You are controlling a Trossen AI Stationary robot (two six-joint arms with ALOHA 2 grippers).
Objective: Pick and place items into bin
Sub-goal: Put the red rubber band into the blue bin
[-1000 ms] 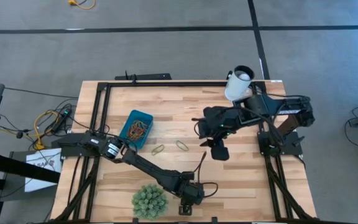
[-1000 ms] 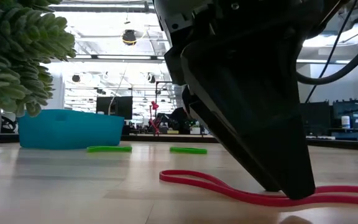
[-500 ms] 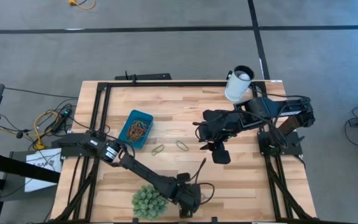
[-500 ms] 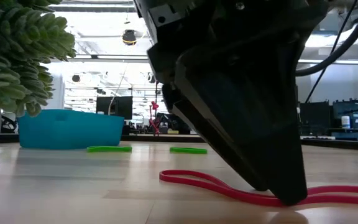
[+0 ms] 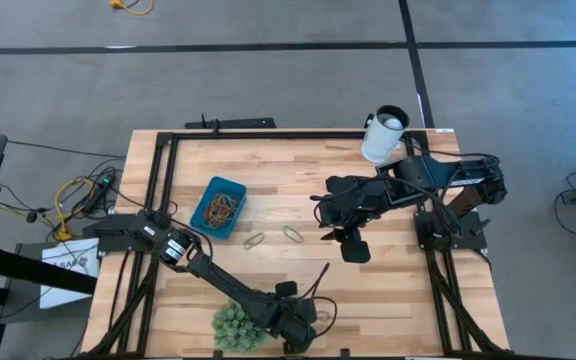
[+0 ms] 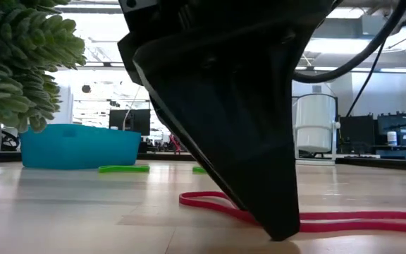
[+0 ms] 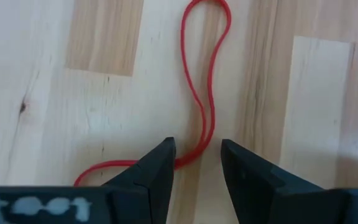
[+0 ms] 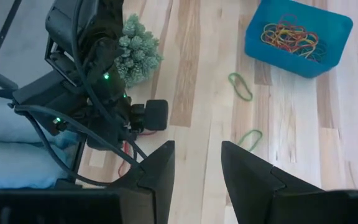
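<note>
- My left tool [image 7: 194, 163] is down at the near edge of the counter [image 5: 298, 170], just beside the green spiky ball [image 5: 230, 322]. Its two fingers stand apart, gripping nothing.
- The red rubber band [image 7: 205, 87] lies flat on the wood. One strand runs right into the gap between my fingers; the rest stretches away from the tool as a long, narrow, wavy loop.
- So the band's long axis points straight out ahead of the tool, crossing the line along which my fingers close. That is what the coming move turns on, as I judge it: closing here should catch the strand between the pads.
- In the low view the left tool's tip sits at the counter surface over the red rubber band [image 6: 344, 224], though I cannot tell whether it touches the wood.
- The teal bin [image 5: 219, 207] lies well apart, toward the far left of the counter, already holding a tangle of coloured bands [image 8: 292, 38].
- Two green bands [image 5: 254, 240] [image 5: 293, 234] lie on the wood between the bin and my right tool [image 5: 346, 236].
- My right tool hovers over mid-counter with its fingers apart and empty, below the white cup [image 5: 382, 136]. It is nearer those green bands; the left is plainly nearer the red one.
</note>
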